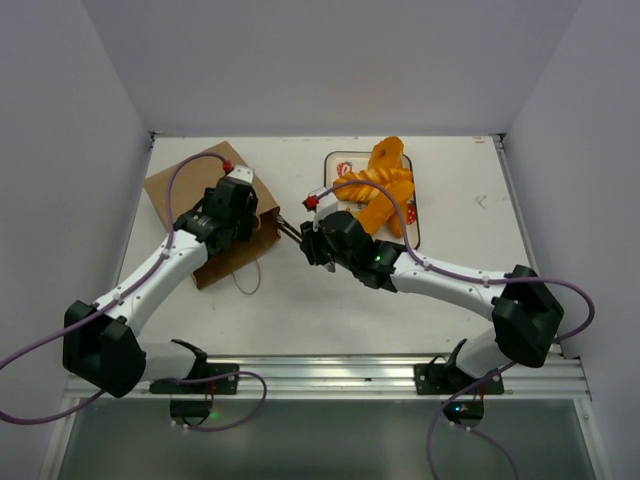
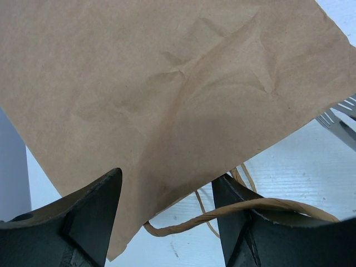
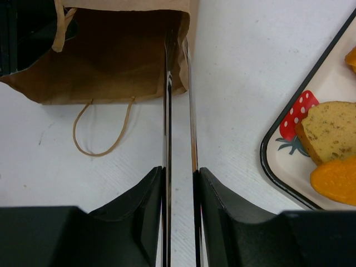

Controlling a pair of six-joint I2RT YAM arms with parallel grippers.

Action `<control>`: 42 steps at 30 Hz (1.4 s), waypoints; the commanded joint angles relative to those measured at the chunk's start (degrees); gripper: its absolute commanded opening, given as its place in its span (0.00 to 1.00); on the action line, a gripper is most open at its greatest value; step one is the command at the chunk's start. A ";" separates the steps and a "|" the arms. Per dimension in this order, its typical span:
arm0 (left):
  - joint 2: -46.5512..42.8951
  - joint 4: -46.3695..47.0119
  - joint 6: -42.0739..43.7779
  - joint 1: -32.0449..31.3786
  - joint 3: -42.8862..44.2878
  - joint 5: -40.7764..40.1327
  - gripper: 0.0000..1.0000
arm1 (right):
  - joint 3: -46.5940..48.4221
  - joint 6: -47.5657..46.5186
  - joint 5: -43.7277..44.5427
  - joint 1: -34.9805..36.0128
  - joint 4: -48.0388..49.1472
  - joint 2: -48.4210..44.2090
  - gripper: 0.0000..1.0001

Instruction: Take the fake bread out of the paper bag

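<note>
White table point(image 1: 300, 310): we see pale walls point(image 1: 300, 60) around.
Paper bag point(image 1: 180, 185): lying at left.
Fake bread point(image 1: 380, 185): piled on tray point(image 1: 335, 160).
Left gripper point(image 2: 167, 178): fingers spread over bag.
Right gripper point(image 3: 181, 172): we clamp tongs point(image 3: 167, 111).

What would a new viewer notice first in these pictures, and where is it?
The glossy orange fake bread piled on the strawberry-print tray at the far middle of the table. Next, the metal tongs clamped in the right end effector, their tips at the open mouth of the brown paper bag on the left.
</note>
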 commanded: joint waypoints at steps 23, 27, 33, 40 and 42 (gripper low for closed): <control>2.78 3.30 -1.64 6.29 1.43 3.78 0.70 | -4.85 0.61 -1.72 -1.72 -2.25 -8.60 0.43; 3.22 3.12 -1.64 7.00 1.69 4.13 0.70 | -7.76 1.66 -3.57 -1.81 -1.90 -11.06 0.44; 1.37 3.12 -1.64 7.09 1.43 5.80 0.77 | -11.63 3.15 -4.89 -1.81 -1.02 -13.79 0.43; -2.23 2.16 -1.81 7.09 0.55 6.94 0.78 | -15.23 4.03 -6.56 -1.72 1.16 -14.14 0.43; -4.07 0.93 -2.69 7.00 0.72 8.86 0.90 | -16.02 4.04 -6.65 -1.72 1.70 -14.15 0.43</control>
